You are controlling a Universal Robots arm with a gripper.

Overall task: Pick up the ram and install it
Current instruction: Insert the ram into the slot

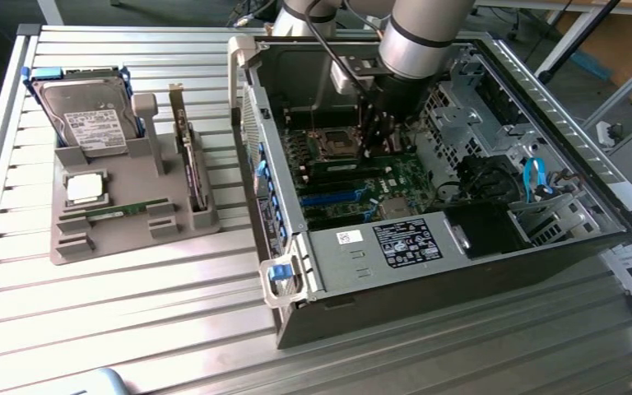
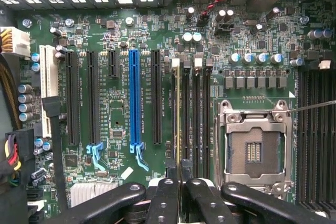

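In the wrist view, the ram (image 2: 178,119) shows edge-on as a thin yellowish-green line running out from between my two black fingers (image 2: 167,198). My gripper (image 2: 180,182) is shut on it. The stick stands upright over the first of several black memory slots (image 2: 190,119), beside the empty processor socket (image 2: 254,148). Whether it touches the slot I cannot tell. In the exterior view my gripper (image 1: 374,148) reaches down inside the open computer case (image 1: 327,255), just above the green motherboard (image 1: 388,185).
A grey tray (image 1: 129,239) at the exterior view's left holds a hard drive (image 1: 88,115), a square silver chip (image 1: 83,188), an upright expansion card (image 1: 190,164) and a thin green stick (image 1: 118,211). Long expansion slots, one of them blue (image 2: 135,98), flank the memory slots. Case walls and drive cages surround the arm.
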